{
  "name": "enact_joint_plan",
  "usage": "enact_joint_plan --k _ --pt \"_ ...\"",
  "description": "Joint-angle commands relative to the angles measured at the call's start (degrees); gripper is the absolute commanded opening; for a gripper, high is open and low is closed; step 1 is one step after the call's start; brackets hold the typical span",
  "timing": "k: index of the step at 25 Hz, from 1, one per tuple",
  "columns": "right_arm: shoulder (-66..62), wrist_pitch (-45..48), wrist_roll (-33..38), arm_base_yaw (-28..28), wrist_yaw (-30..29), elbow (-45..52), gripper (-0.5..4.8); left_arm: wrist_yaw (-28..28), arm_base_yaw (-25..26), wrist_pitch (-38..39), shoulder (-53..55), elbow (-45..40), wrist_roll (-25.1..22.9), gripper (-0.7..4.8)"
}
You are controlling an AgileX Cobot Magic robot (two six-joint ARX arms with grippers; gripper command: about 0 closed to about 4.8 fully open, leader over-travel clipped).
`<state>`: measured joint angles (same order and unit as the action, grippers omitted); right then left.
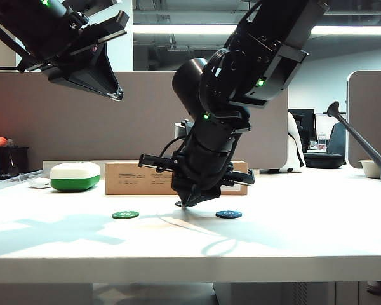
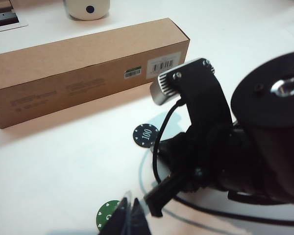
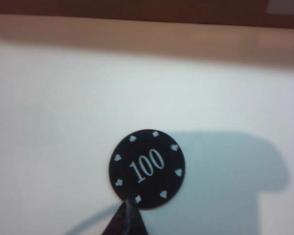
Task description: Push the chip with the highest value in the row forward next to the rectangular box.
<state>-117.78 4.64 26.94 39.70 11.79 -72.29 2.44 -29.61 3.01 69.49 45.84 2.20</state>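
White table: right gripper, tips closed, touches black chip; rectangular box lies crosswise beyond; left gripper raised, closed, empty.

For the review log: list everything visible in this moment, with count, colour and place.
Black chip: one, marked 100, on the table between the row and the box.
Green chip: one, front left.
Blue chip: one, front right.
Cardboard box: one, brown, behind the chips.
Case: one, white and green, left of the box.
Watering can: one, grey, far right.
Table: one, white.
Right gripper: closed, tip at the black chip's near edge.
Left gripper: raised above the table at upper left, closed in its wrist view.
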Motion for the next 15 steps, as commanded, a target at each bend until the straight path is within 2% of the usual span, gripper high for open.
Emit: enact_joint_plan --k 1,15 --pt "-0.20 0.31 -0.17 -0.50 -0.35 -0.04 -0.06 0.17 0.04 -0.52 -0.15 0.11 -0.22 -0.05" --pt "-1.66 3.19 -0.37 -1.64 -1.66 -0.11 -0.06 0.17 0.04 -0.52 -0.15 0.11 -0.22 -0.05"
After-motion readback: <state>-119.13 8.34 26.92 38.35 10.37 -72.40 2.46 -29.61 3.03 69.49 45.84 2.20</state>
